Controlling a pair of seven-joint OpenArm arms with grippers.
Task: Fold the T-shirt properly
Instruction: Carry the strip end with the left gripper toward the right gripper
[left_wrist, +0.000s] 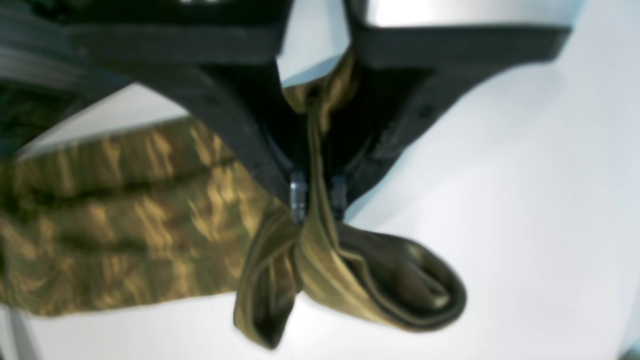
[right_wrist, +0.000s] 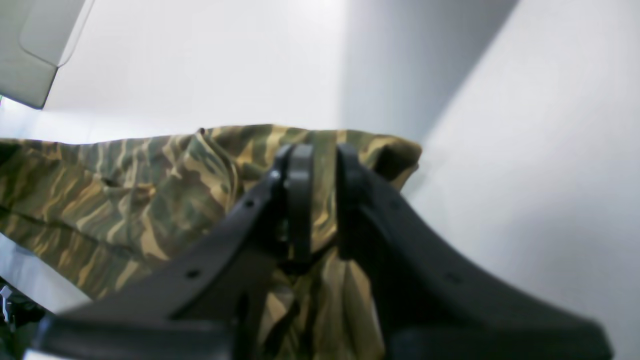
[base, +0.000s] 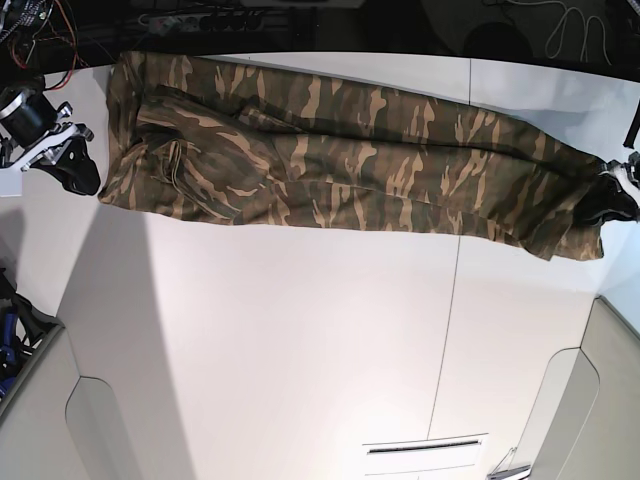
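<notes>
The camouflage T-shirt (base: 350, 165) lies stretched in a long band across the far part of the white table. At the base view's right end, my left gripper (base: 612, 200) holds it. In the left wrist view that gripper (left_wrist: 318, 197) is shut on a bunched fold of the T-shirt (left_wrist: 125, 225), with a loop of cloth hanging below the fingertips. My right gripper (base: 82, 172) is at the shirt's left end. Its jaws (right_wrist: 324, 165) stand a little apart in the right wrist view, and the T-shirt (right_wrist: 150, 200) shows in the narrow gap between them.
The white table (base: 300, 350) has a thin seam (base: 450, 330) running front to back. Grey panels sit at the near corners (base: 100, 430). Cables and electronics (base: 30, 30) lie beyond the far left edge.
</notes>
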